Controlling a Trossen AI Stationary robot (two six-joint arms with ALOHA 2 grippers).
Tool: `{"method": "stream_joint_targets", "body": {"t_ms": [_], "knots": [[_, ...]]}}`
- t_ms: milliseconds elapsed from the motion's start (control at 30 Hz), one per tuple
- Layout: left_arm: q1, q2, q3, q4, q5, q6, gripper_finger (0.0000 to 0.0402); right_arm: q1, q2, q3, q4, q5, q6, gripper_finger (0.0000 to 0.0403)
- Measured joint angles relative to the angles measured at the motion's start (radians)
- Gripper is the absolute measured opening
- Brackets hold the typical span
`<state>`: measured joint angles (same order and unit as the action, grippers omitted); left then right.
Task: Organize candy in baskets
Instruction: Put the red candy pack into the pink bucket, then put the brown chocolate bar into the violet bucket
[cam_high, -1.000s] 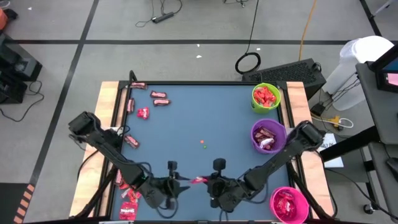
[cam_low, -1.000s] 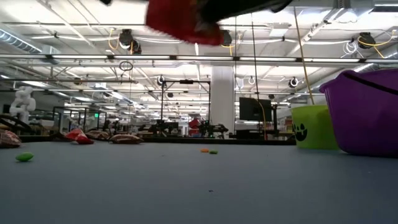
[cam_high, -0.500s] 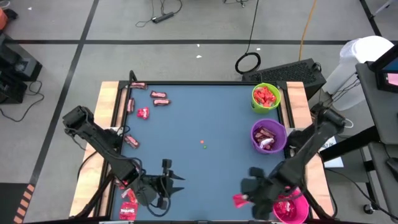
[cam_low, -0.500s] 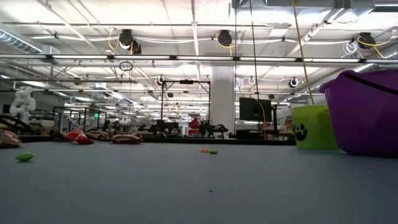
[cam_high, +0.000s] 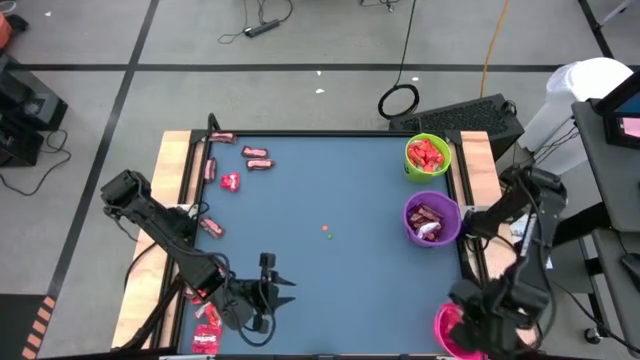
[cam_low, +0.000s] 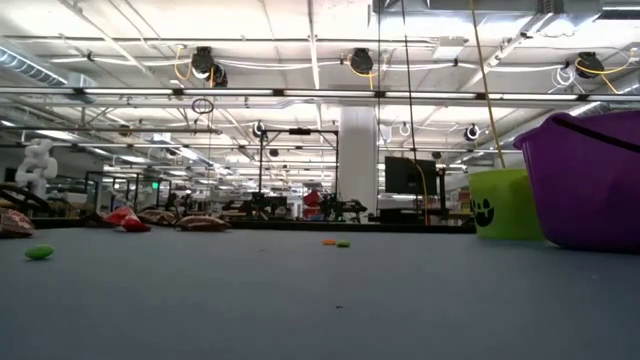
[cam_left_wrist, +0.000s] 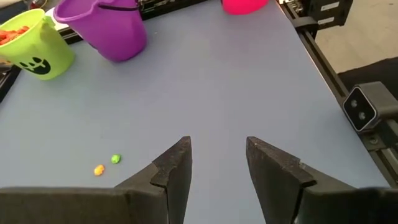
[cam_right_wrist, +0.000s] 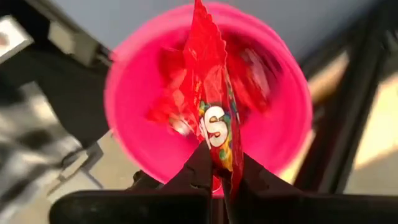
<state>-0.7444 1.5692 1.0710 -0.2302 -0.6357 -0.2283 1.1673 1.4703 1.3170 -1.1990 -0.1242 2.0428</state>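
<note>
The right gripper (cam_right_wrist: 217, 177) is clenched on a red candy (cam_right_wrist: 214, 118) and hangs directly over the pink basket (cam_right_wrist: 130, 87), which fills the middle of the right wrist view and already holds several red sweets. In the high view that arm sits at the lower right of the frame, its gripper (cam_high: 490, 322) covering most of the pink basket (cam_high: 445, 330) at the table's bottom right corner.

The step in hand looks like the drop: the candy is carried and lined up over its basket, not yet let go. The next move calls for opening the fingers while the wrapper is over the basket's mouth, perhaps after lowering a little, since the flat wrapper stands on edge and could catch the rim or flutter out.

The left gripper (cam_high: 262, 293) waits at the lower left of the high view, near the table's bottom edge; in its wrist view its fingers (cam_left_wrist: 177, 165) stand apart and hold nothing.

The green basket (cam_high: 428, 156) and purple basket (cam_high: 431, 219), both with sweets inside, stand along the right edge. Loose candy still lies at the upper left (cam_high: 258, 159) and the lower left (cam_high: 208, 328) of the table (cam_high: 340, 190), so much sorting remains.
</note>
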Motion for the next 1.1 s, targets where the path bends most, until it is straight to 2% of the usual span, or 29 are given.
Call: {"method": "stream_joint_targets", "body": {"t_ms": [167, 400, 467, 600, 700, 800, 967, 1033, 1100], "knots": [[0.001, 0.0, 0.0, 0.003, -0.011, 0.0, 0.016, 0.07, 0.031, 0.0, -0.001, -0.013, 0.149, 0.0029], [0.005, 0.0, 0.0, 0.004, -0.037, -0.001, 0.016, 0.074, 0.016, 0.0, -0.004, -0.002, 0.146, 0.0129], [0.005, 0.0, 0.0, 0.004, -0.064, -0.001, 0.016, 0.063, 0.0, 0.0, 0.001, 0.037, 0.112, 0.0153], [0.005, 0.0, 0.0, 0.004, -0.08, -0.001, 0.016, 0.039, -0.026, 0.0, 0.043, 0.179, 0.028, 0.0183], [0.007, 0.0, 0.0, 0.012, -0.08, -0.001, 0.016, 0.023, -0.04, 0.0, 0.044, 0.327, -0.095, 0.0194], [0.009, 0.0, 0.0, 0.015, -0.079, 0.0, 0.016, 0.002, -0.041, 0.0, 0.044, 0.54, -0.298, 0.02], [0.033, 0.0, 0.0, 0.015, -0.086, 0.0, 0.016, -0.036, -0.018, 0.0, 0.049, 0.982, -0.602, 0.0201], [0.051, 0.0, 0.0, 0.014, -0.098, -0.002, 0.016, -0.059, -0.008, 0.0, 0.051, 1.081, -0.684, 0.0201], [0.072, 0.0, 0.0, 0.008, -0.098, -0.018, 0.016, -0.088, 0.002, 0.0, 0.052, 1.132, -0.753, 0.0201]]}}
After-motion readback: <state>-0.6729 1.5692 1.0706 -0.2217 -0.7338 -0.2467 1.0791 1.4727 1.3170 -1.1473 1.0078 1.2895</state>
